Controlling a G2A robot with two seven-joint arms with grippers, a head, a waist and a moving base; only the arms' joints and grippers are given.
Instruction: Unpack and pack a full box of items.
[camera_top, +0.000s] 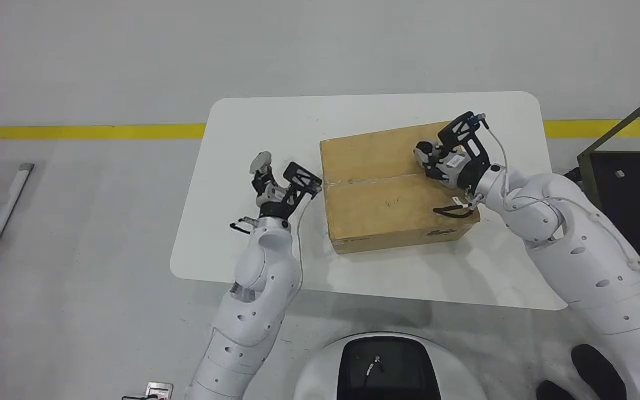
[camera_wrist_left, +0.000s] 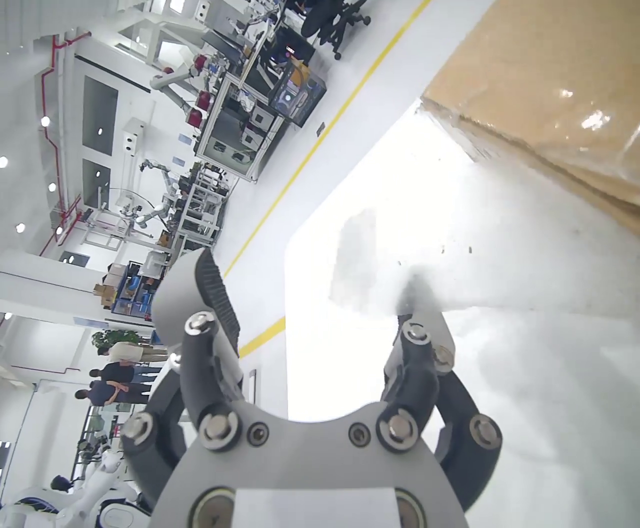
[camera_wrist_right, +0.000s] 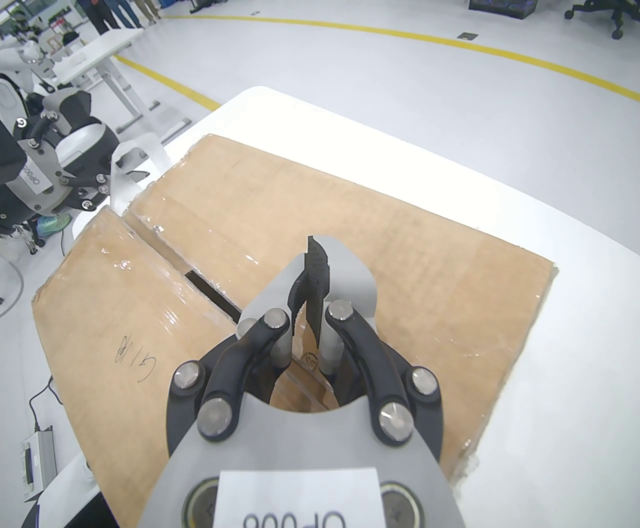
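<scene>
While the cardboard box (camera_top: 395, 190) is closed, both arms are stationed at its centre seam (camera_wrist_right: 200, 280) – I judge this to be the opening step of the unpack

Box: on the white table (camera_top: 240, 240), roughly mid-table and a little to the right. Plain brown, with two long flaps meeting along a left-right line. Clear tape (camera_wrist_right: 172, 312) over the seam is glossy, wrinkled and ragged. A narrow dark gap shows between the flaps, so the seal looks partly broken. Pen mark (camera_wrist_right: 135, 357) on the near flap.

Right gripper (camera_wrist_right: 312, 280): low over the far flap toward the box's right end, beside the seam, fingers pressed together with nothing seen between them.

Left gripper (camera_top: 283, 170): just off the box's left end, level with the seam, fingers spread wide. A pale translucent strip (camera_wrist_left: 355, 265) lies at one fingertip – probably tape, though I cannot tell whether it is stuck there
</scene>
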